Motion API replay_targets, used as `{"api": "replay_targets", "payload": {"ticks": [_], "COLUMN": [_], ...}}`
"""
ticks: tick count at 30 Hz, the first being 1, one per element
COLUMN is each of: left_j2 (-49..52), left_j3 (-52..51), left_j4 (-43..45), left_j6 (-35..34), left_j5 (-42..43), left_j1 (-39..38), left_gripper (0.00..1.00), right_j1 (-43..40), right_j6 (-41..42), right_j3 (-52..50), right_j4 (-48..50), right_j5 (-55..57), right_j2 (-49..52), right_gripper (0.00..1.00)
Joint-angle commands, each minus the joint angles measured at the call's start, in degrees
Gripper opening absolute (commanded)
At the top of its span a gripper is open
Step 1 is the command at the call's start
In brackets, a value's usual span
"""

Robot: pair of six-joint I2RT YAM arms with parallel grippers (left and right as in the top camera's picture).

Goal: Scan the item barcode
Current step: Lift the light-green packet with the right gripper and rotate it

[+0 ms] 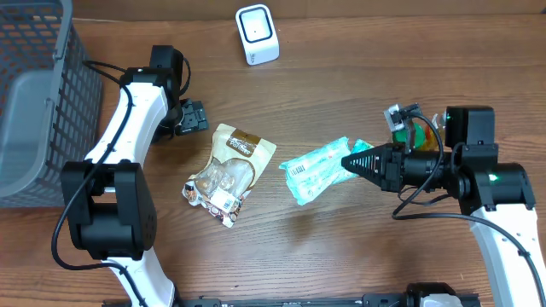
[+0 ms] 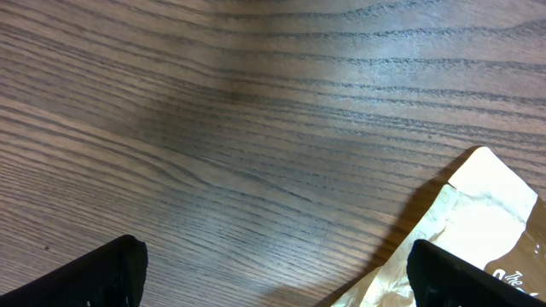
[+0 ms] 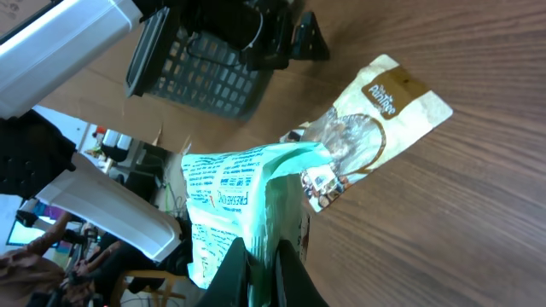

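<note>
My right gripper [image 1: 348, 160] is shut on one end of a teal packet [image 1: 317, 170] and holds it above the table's middle. A white label on the packet faces up in the overhead view. In the right wrist view the packet [image 3: 247, 196] rises from between my closed fingers [image 3: 230, 273]. The white barcode scanner [image 1: 257, 34] stands at the back centre, well away from the packet. My left gripper [image 1: 192, 118] is open at the left, beside the top edge of a brown-and-white snack pouch [image 1: 229, 170]. Its fingers [image 2: 102, 273] hold nothing, with bare wood between them.
A grey mesh basket [image 1: 38, 94] takes up the far left. The snack pouch [image 2: 478, 230] lies flat between the two arms, and its corner reaches the left gripper's right finger. A small green and orange object [image 1: 401, 128] sits on the table, partly hidden by the right arm.
</note>
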Motion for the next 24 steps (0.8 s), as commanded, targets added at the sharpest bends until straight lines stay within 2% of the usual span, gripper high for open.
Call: {"api": "replay_targets", "payload": {"ticks": [1, 19, 21, 24], "left_j2": [-1.1, -1.1, -1.1, -1.1], "left_j3": [0.7, 0.7, 0.7, 0.7], "left_j4": [-0.1, -0.1, -0.1, -0.1], "left_j6": [0.3, 0.3, 0.3, 0.3], "left_j5": [-0.9, -0.9, -0.9, -0.9], "left_j1": [-0.2, -0.2, -0.2, -0.2], "left_gripper": [1.00, 1.00, 1.00, 1.00], "right_j1": [0.1, 0.2, 0.8, 2.4], "right_j6": [-0.3, -0.3, -0.1, 3.3], "right_j3": [0.9, 0.9, 0.9, 0.9], "right_j4": [-0.1, 0.2, 0.2, 0.7], "right_j5": [-0.7, 0.1, 2.5, 12.5], "right_j2": [-1.2, -1.2, -1.2, -1.2], "right_gripper": [0.04, 0.04, 0.04, 0.04]}}
